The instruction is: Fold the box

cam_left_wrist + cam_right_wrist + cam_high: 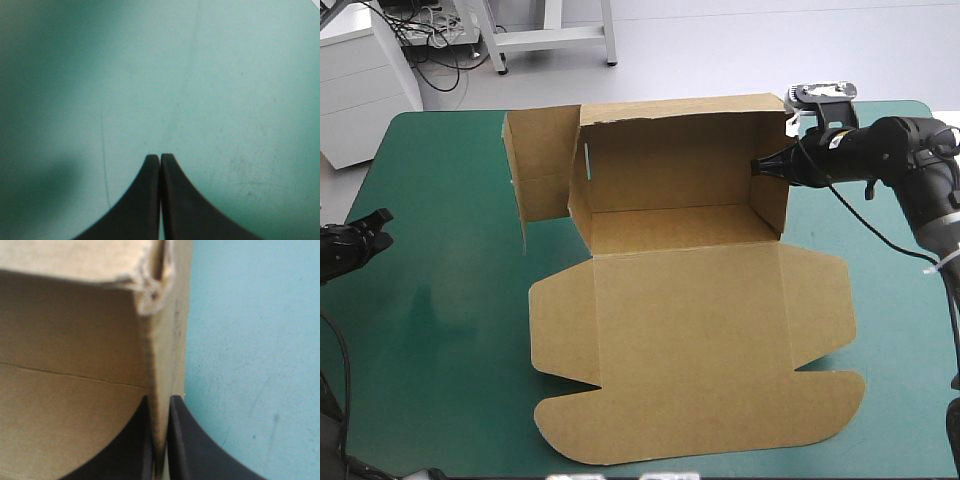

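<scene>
High view first: the box sits pretty much mid-table on the teal-green cover. Its lid lies flat toward the near edge with the flaps spread out, and the tray part stands up toward the far edge. The back wall and right wall are up, and the left side panel hangs open outward. The right arm reaches in from the table's right side, roughly level. The right gripper has its tip on that right wall's upper edge. The left arm is barely in, sitting low at the table's left edge. The left gripper points toward the box but is well apart from it.

Left wrist view: just bare cover ahead, and the 2 black fingers are pressed together into 1 pointed arch.

Right wrist view: the 2 fingers here are pinched onto the edge of the right wall, with the board sandwiched between them. 1 finger is inside the tray, 1 outside. The box interior runs along the inner side, bare cover along the outer. The wall's corner ahead of the gripper looks a bit frayed.
</scene>
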`<action>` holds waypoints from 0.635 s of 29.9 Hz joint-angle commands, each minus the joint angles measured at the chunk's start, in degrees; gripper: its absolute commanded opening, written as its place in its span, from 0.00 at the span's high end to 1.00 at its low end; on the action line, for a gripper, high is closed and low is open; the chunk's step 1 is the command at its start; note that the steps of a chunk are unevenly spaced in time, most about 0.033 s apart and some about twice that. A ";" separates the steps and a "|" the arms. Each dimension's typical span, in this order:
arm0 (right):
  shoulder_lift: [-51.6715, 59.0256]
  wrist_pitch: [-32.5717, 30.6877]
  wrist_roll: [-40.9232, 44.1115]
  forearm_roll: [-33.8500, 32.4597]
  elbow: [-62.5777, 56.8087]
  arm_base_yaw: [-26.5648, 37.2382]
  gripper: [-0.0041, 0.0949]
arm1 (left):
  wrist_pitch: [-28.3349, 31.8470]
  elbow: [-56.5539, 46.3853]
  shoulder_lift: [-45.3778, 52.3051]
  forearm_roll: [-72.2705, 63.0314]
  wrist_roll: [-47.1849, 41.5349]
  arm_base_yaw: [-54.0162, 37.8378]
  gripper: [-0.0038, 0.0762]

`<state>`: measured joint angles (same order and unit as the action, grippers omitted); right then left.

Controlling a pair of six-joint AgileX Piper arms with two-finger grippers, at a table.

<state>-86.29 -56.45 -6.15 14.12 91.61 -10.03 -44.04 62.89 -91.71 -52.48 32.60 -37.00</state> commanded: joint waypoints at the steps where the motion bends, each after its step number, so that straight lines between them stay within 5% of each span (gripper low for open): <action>1: 1.55 -3.11 1.89 1.33 2.34 0.19 0.96 | 0.22 1.23 2.18 -2.05 0.09 -0.02 0.99; 6: -2.09 -15.11 2.15 1.50 2.34 0.19 0.96 | 0.22 1.23 2.18 -2.05 0.09 -0.02 0.99; 19: -12.68 -14.91 3.32 2.50 2.29 -0.14 0.96 | -1.18 1.23 2.18 -2.00 0.09 0.09 0.99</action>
<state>-99.55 -71.04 -3.16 14.15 92.03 -10.13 -44.99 62.89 -91.71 -52.27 32.60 -37.00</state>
